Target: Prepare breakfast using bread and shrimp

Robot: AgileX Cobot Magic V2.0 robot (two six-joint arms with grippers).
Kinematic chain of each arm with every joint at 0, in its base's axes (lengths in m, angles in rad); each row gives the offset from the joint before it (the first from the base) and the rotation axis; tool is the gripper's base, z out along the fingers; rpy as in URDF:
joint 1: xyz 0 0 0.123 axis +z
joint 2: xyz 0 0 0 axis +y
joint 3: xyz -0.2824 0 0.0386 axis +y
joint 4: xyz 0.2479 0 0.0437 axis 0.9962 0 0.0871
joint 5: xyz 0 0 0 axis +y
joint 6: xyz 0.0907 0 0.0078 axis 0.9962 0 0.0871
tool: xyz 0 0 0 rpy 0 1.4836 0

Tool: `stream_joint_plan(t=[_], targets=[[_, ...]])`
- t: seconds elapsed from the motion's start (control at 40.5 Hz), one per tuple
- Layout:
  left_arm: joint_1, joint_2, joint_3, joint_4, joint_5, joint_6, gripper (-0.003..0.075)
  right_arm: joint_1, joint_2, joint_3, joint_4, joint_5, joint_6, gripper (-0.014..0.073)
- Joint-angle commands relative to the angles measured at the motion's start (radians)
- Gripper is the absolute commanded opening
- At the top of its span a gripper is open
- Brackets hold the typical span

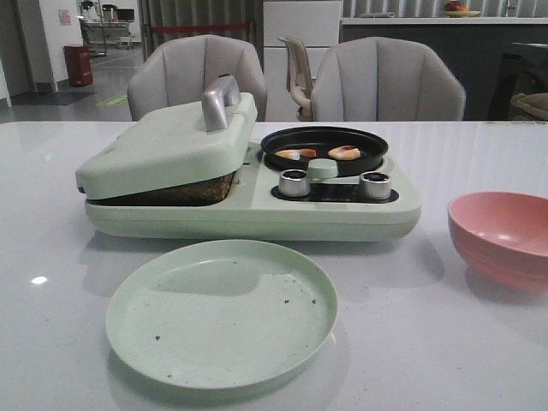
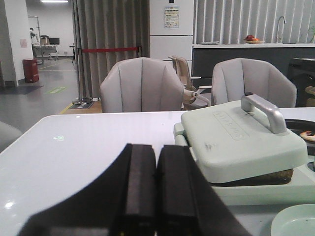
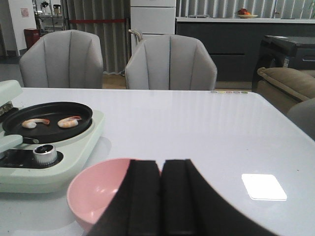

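**Bread and shrimp cooking, nothing plated yet**

Bread (image 1: 195, 190) sits pressed under the appliance's lid (image 1: 167, 145), only its dark edge showing. Both shrimp (image 1: 295, 154) lie in the round black pan (image 1: 324, 139). Green plate (image 1: 221, 312) and pink bowl (image 1: 501, 235) hold no food. Left end effector (image 2: 156, 184) and right end effector (image 3: 161, 189) are closed, empty, away from the food. Serving likely remains.

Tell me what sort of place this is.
Probably a kitchen or dining mock-up inside a larger lab or showroom: a white table with a breakfast maker, padded chairs, a counter with a sink tap behind.
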Motion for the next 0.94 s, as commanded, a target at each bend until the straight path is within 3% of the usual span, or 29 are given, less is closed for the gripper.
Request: stream_joint_plan(t=[0.0, 0.297, 0.494, 0.914], targets=[[-0.008, -0.022, 0.005, -0.009, -0.089, 0.000, 0.0101, -0.010, -0.024, 0.026, 0.026, -0.198, 0.001, 0.0045], [-0.008, -0.021, 0.005, -0.009, -0.089, 0.000, 0.0101, -0.008, -0.024, 0.021, 0.044, -0.191, 0.001, 0.0045], [-0.008, -0.021, 0.005, -0.009, -0.089, 0.000, 0.0101, 0.056, -0.024, 0.021, 0.044, -0.187, 0.001, 0.0045], [-0.008, -0.021, 0.005, -0.009, -0.089, 0.000, 0.0101, 0.026, -0.024, 0.021, 0.044, -0.187, 0.001, 0.0045]])
